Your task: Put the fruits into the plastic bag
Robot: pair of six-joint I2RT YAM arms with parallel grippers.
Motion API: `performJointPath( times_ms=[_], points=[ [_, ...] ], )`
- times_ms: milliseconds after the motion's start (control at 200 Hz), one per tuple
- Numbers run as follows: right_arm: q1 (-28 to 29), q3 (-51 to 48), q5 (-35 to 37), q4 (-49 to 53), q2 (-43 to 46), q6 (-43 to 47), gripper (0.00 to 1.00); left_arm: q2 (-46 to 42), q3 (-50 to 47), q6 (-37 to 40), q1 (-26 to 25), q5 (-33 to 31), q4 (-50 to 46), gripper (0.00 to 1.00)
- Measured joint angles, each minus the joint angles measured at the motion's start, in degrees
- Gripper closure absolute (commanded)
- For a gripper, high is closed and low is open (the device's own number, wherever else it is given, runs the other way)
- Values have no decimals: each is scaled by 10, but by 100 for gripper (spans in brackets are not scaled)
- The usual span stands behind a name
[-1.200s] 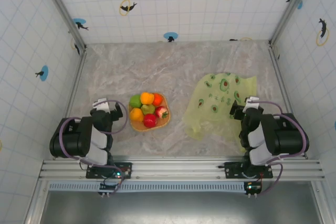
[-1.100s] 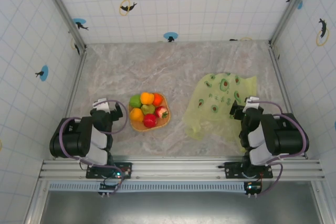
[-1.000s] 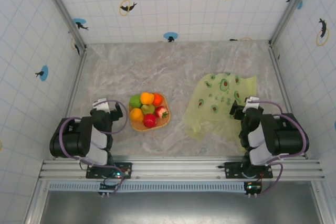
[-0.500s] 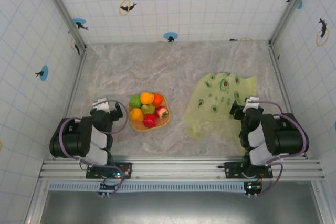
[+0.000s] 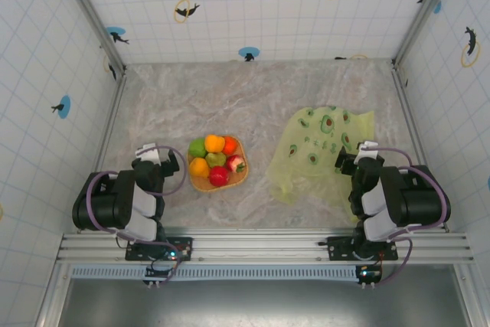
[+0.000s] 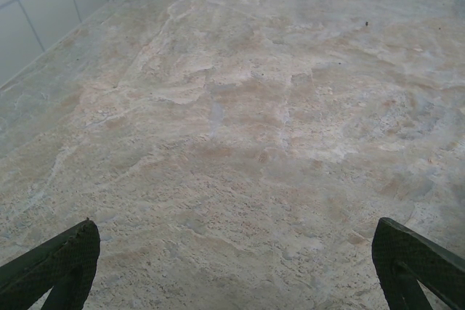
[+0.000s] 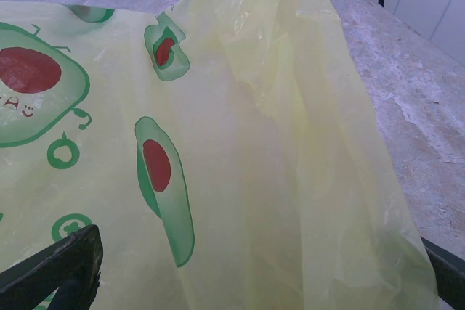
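Top external view: we record the fruits (image 5: 217, 160) heaped on an orange plate (image 5: 239, 177) left of centre on the marbled tabletop (image 5: 253, 97). The plastic bag (image 5: 318, 149) lies crumpled flat to the right, apart from the plate. Left wrist view: we find the left fingers (image 6: 58, 263) spread wide and holding nothing, over bare tabletop. Right wrist view: we find the right fingers (image 7: 62, 266) likewise spread and empty, low over the near part of the plastic bag, its avocado prints plainly legible.
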State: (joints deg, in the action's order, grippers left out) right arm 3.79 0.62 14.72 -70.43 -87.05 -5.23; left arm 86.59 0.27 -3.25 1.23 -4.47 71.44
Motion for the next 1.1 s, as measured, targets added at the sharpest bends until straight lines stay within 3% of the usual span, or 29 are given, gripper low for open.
performJointPath(
  times_ms=[120, 290, 435, 576, 666, 826, 936, 1101],
  points=[
    [5, 0, 0, 35, 42, 4, 0, -22, 5, 0, 0, -1, -31, 2],
    [11, 2, 24, 105, 158, 2, 0, -118, 50, -21, 0, -27, -132, 2],
    [11, 55, 63, 226, 251, -36, 0, -234, 97, -105, 0, -77, -257, 2],
    [13, 139, 44, 334, 302, -75, 0, -301, 207, -204, 1, -104, -432, 2],
    [23, 179, 26, 394, 313, -90, 0, -318, 274, -240, 1, -88, -518, 2],
    [63, 232, -3, 506, 313, -111, 1, -330, 326, -298, -6, 11, -603, 2],
    [88, 260, -25, 567, 305, -133, 1, -329, 345, -322, -69, 44, -660, 4],
    [125, 305, -69, 663, 258, -145, 7, -314, 392, -328, -244, 36, -730, 10]
  ],
)
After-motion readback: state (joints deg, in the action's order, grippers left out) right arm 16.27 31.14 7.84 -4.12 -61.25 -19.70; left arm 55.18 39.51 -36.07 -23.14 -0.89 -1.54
